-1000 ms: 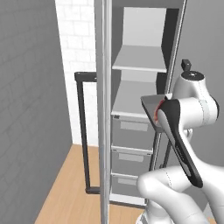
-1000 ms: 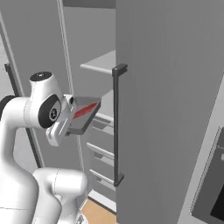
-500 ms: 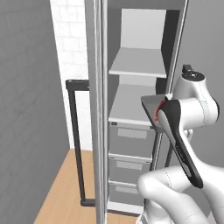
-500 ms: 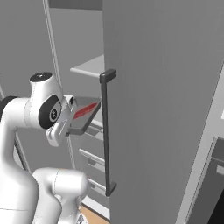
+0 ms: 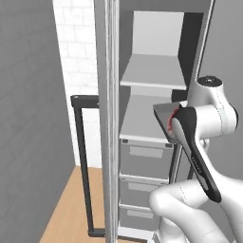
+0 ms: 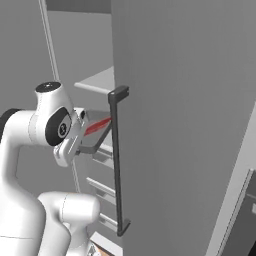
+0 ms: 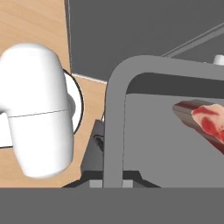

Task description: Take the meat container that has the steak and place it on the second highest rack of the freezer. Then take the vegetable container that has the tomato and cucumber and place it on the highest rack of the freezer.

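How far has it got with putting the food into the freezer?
Done: the freezer door stands open, and the meat tray with the steak is picked up. In hand: the shut tool holds the tray by its rim, in front of the shelves. Left: setting it on the second shelf down, then bringing the vegetable tray to the top shelf.

A white brick wall (image 5: pixel 78 61) stands behind a wooden floor (image 5: pixel 71 209), with a plain grey wall (image 5: pixel 28 118) beside them.

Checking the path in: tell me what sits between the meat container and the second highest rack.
Nothing. In the left base view the meat container, held in the shut claw, hangs just before the second highest rack, whose surface is bare.
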